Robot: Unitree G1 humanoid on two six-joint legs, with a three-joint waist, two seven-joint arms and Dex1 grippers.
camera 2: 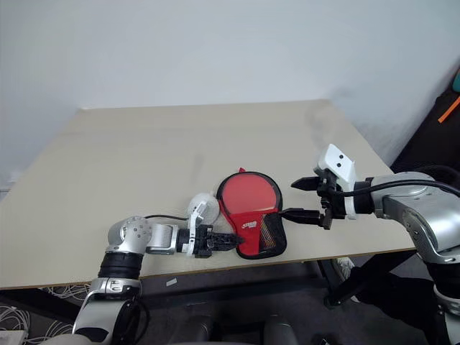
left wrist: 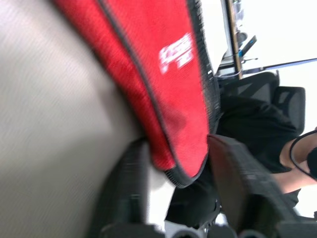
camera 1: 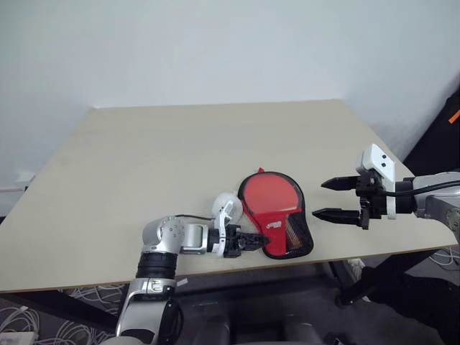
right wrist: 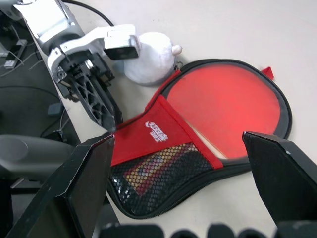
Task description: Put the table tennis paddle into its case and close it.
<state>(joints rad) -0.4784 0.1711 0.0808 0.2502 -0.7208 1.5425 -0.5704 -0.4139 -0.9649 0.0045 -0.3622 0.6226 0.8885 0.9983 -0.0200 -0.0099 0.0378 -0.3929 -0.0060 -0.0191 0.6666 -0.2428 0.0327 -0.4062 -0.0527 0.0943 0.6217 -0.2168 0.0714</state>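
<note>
At the lower centre of the left eye view, near the front edge of the table point(camera 1: 144, 158), the left gripper point(camera 1: 251, 240) reaches toward the right of the frame. In the left wrist view its two black fingers point(left wrist: 237, 173) sit on either side of a red fabric corner with black trim, the corner lying between them; whether they actually pinch it or only bracket it I cannot tell.

That corner belongs to the case point(camera 1: 296, 241), which lies flat just right of centre, close to the table's front edge. The right wrist view shows it clearly: a black-trimmed pouch with a red flap bearing a white logo and a black mesh part over coloured stripes. The table tennis paddle point(camera 1: 267, 194) lies inside it, the round red face visible through the clear half and a sliver of pale wood showing at the flap's edge.

Just left of the case a white rounded object point(right wrist: 151, 57) rests on the table beside the left gripper's wrist.

Further right in the frame, the right gripper point(camera 1: 327, 199) hovers above the table beside the case, its fingers spread wide and holding nothing.
</note>
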